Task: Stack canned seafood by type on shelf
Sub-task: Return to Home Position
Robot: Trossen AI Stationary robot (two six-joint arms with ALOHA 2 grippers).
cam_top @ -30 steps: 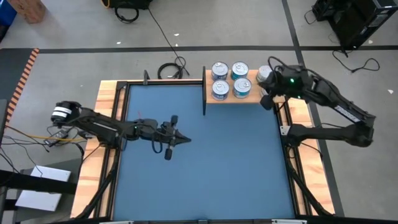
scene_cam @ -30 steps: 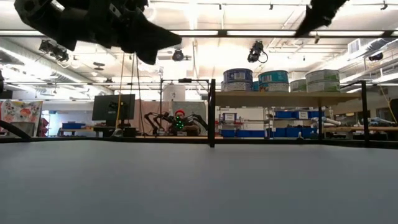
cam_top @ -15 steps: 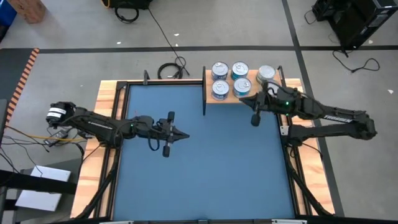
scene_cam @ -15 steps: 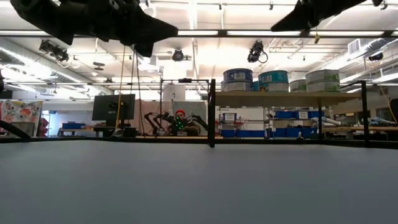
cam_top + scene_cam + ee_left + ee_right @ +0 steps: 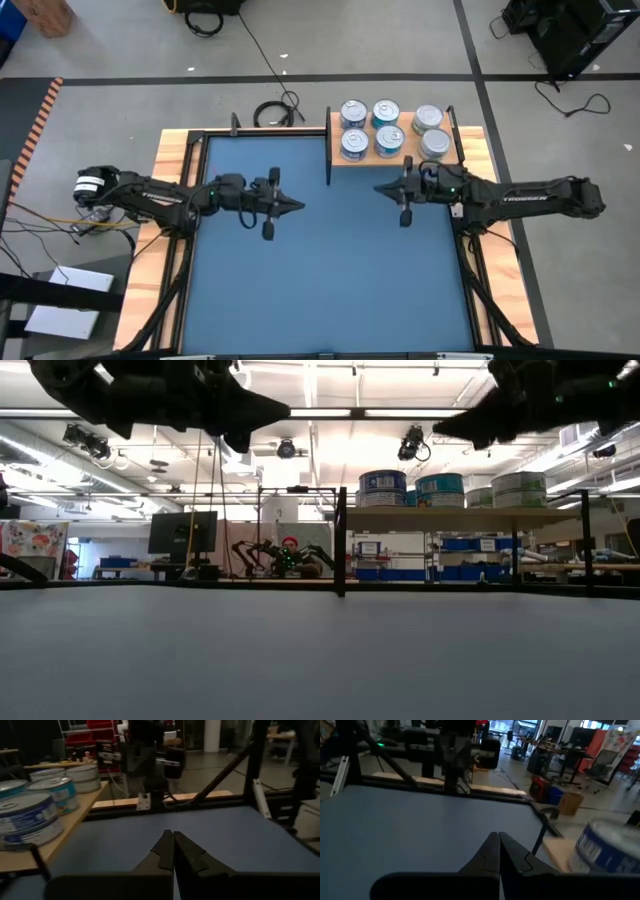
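Both sets of jaws are clenched on nothing. In each wrist view the two dark fingers sit tip to tip with only mat under them. Your left gripper hangs over the 9 o'clock half of the blue mat and points toward 3. Your right gripper faces it and points toward 9, and there's a gap between the two tips. The low view shows both riding high above the surface.

For room to move, open mat runs from the grippers all the way to 6 o'clock, bounded by the desk's wooden edge strips. The tight spot is at 12 to 1 o'clock. The shelf sits on that corner of the mat, and its tall black post stands near your right gripper's tip.

The tins are all on the shelf. From above they're six shiny silver tops in two rows of three. The labels show in the low view, side-on: blue-teal toward 9, grey-silver toward 3. They look taller than a single tin there, but I can't count the layers.

The left wrist view catches several teal-labelled ones along the board. The right wrist view only gets one blue-labelled tin at its edge.
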